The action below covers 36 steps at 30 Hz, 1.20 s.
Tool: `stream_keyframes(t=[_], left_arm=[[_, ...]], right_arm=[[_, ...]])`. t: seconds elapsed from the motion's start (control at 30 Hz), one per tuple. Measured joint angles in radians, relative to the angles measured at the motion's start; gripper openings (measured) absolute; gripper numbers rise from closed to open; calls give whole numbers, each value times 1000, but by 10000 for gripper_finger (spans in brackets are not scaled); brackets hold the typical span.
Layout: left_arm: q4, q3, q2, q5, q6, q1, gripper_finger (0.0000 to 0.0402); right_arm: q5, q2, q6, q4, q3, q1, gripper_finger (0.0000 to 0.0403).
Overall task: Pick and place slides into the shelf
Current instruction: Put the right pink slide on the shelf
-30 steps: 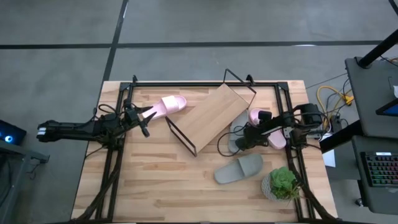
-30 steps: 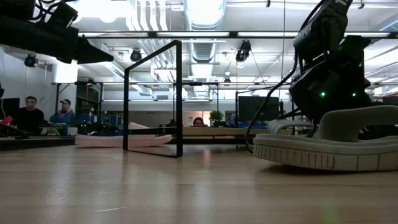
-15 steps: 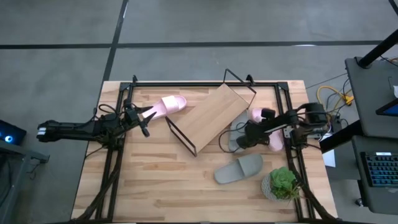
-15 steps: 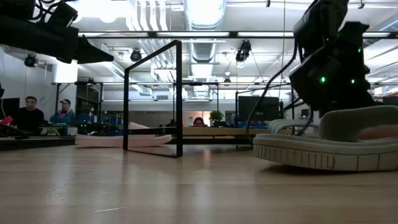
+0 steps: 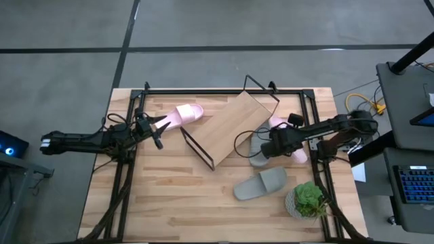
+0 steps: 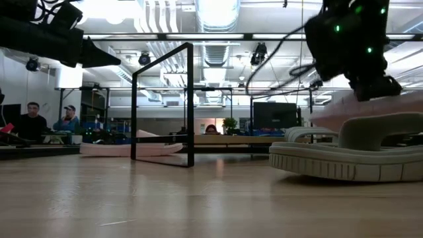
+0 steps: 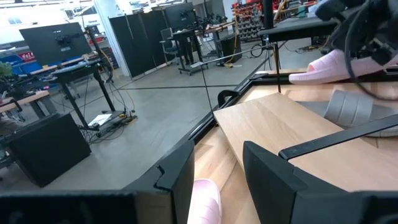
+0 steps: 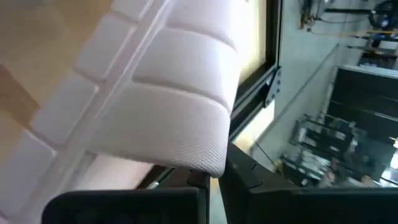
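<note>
My right gripper [image 5: 273, 144] is shut on a pale pink slide [image 5: 299, 155], held up in the air right of the shelf [image 5: 227, 125], a slanted light-wood board on a black wire frame [image 6: 162, 99]. One grey slide [image 5: 258, 150] lies against the shelf's right end. Another grey slide [image 5: 261, 184] lies sole-down nearer the front. A second pink slide [image 5: 183, 115] lies flat at the back left. My left gripper [image 5: 157, 129] hovers open and level at its heel end [image 7: 205, 199], not touching it. My right gripper pinches the edge of the pink slide's ribbed top strap [image 8: 199, 158] between its two fingers. The fingers slant down from the table's right side. The slide hangs lifted off the table, above the near grey slide [image 6: 344, 158] in the low view.
A potted green plant [image 5: 308, 200] stands at the front right corner. Black arm rails run along both sides of the table. Bare tabletop [image 5: 176, 196] lies in front of the shelf. People sit in the room beyond the far edge.
My right gripper has risen with the pink slide and rolled a little. The slide has come up off the table, where it lay a second ago, and is now above the grey slide in the low view.
</note>
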<state>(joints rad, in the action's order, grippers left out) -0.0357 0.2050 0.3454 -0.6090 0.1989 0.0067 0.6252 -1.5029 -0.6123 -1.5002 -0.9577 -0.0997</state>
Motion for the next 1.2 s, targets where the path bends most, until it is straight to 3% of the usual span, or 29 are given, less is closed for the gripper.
stream_keyframes(t=[0.43,0.87,1.2], left_arm=[[0,0,1,0,-4,0,122],[0,0,-8,1,-10,0,122],[-2,0,-8,4,-11,0,122]], right_arm=[[8,79,1,-3,-153,-94,9],[195,-24,169,19,-381,-104,9],[295,-133,278,49,-463,-51,9]])
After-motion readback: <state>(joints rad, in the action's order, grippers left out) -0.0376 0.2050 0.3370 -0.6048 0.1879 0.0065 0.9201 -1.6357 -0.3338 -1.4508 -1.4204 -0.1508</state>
